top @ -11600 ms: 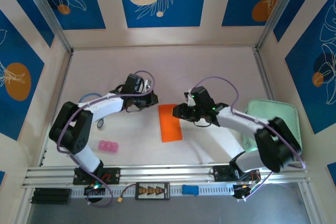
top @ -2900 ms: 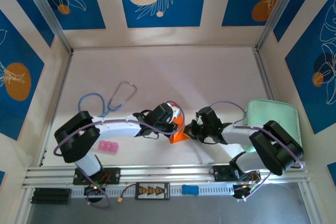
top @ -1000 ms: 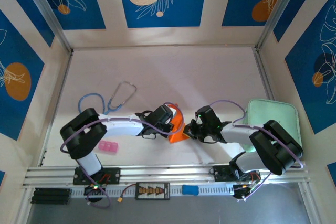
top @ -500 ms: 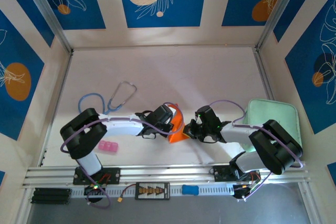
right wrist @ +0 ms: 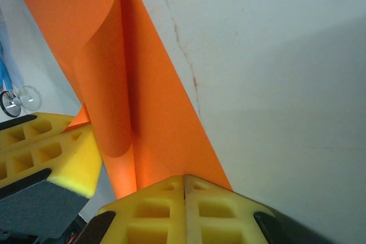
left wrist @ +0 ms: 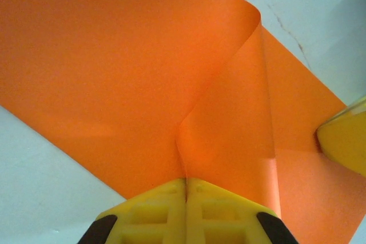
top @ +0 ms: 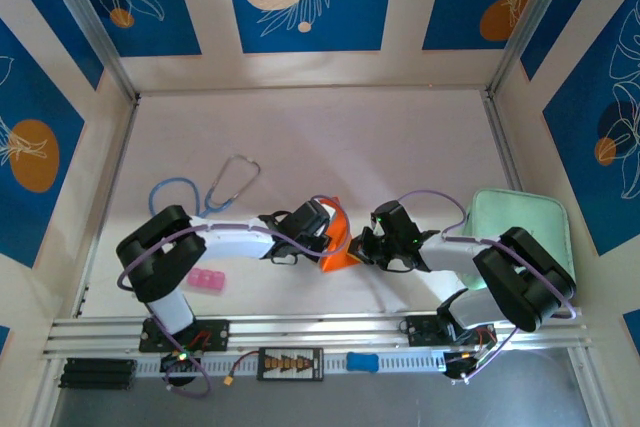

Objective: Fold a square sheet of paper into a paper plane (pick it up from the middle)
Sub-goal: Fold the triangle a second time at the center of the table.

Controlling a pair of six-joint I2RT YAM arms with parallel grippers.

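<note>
We find L gripper (left wrist: 186,183) clamped on the square sheet of paper (left wrist: 114,67), and R gripper (right wrist: 184,179) pinching its opp. side. Sheet sits mid-table, near edge, btwn both arms, curled over. Twin grip prob. steadies it for the centre crease.

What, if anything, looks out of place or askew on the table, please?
The orange sheet is not lying flat: pinched by the shut left tool and right tool, it bulges in a loose curl instead of a crisp crease.
</note>
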